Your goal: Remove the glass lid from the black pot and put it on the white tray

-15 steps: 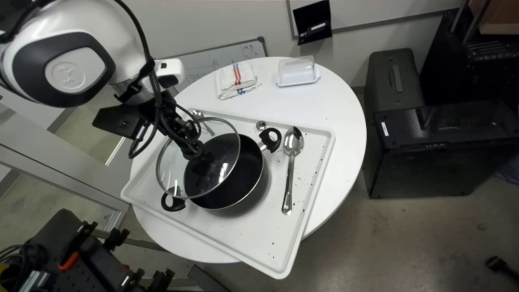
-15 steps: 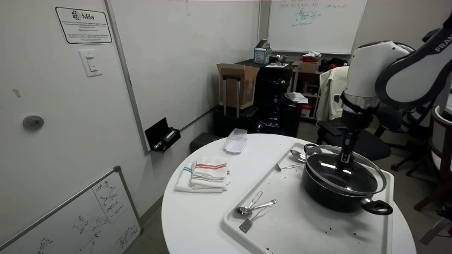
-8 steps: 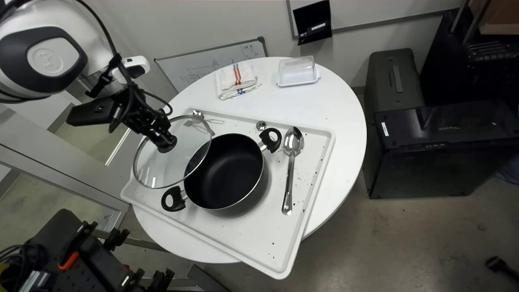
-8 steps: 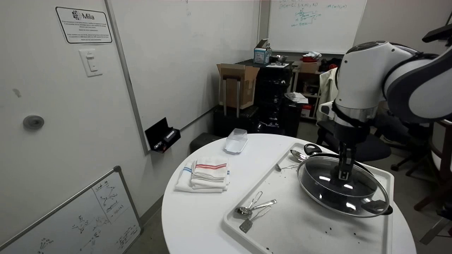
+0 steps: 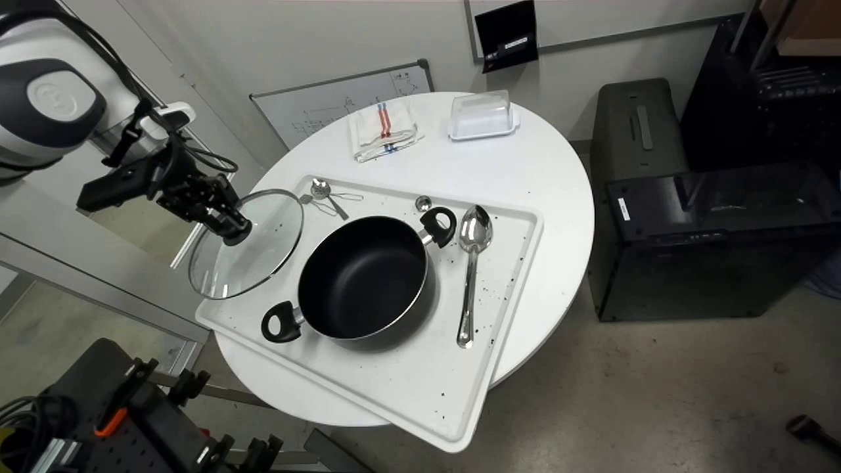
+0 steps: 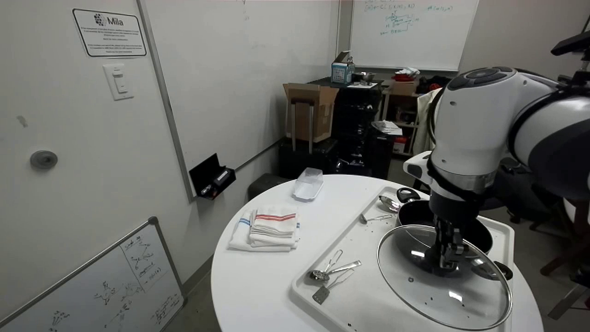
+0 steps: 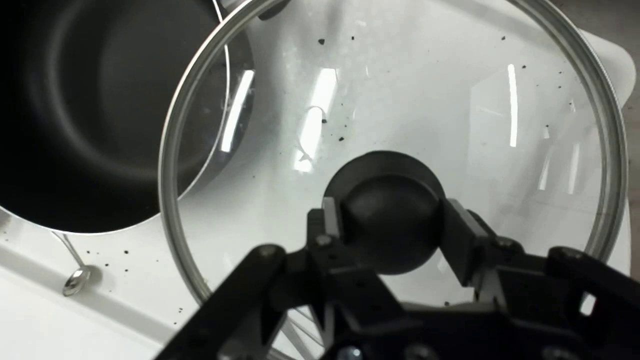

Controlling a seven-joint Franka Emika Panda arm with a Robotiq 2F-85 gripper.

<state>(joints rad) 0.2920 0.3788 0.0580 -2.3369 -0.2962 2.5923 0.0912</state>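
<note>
My gripper point(image 5: 236, 233) is shut on the dark knob of the glass lid point(image 5: 272, 243). In the wrist view the fingers point(image 7: 390, 215) press the knob from both sides, and the lid point(image 7: 410, 105) fills much of the picture. The lid is held beside the black pot point(image 5: 364, 282), above one end of the white tray point(image 5: 420, 387); it looks tilted in an exterior view point(image 6: 428, 295). The pot stands uncovered on the tray, and its inside looks empty. In the wrist view the lid's edge overlaps the pot's rim point(image 7: 125, 100) in sight only.
A large slotted spoon point(image 5: 468, 282) lies on the tray beyond the pot. Several small utensils point(image 6: 329, 276) lie near a tray edge, and a small metal scoop point(image 5: 424, 203) lies near the pot. Folded towels point(image 6: 274, 230) and a small white dish with clear cover point(image 5: 483, 118) stand on the round table.
My gripper has carried the lid off from above the pot, leftward in an exterior view and toward the camera and lower in an exterior view. The pot and utensils have not moved.
</note>
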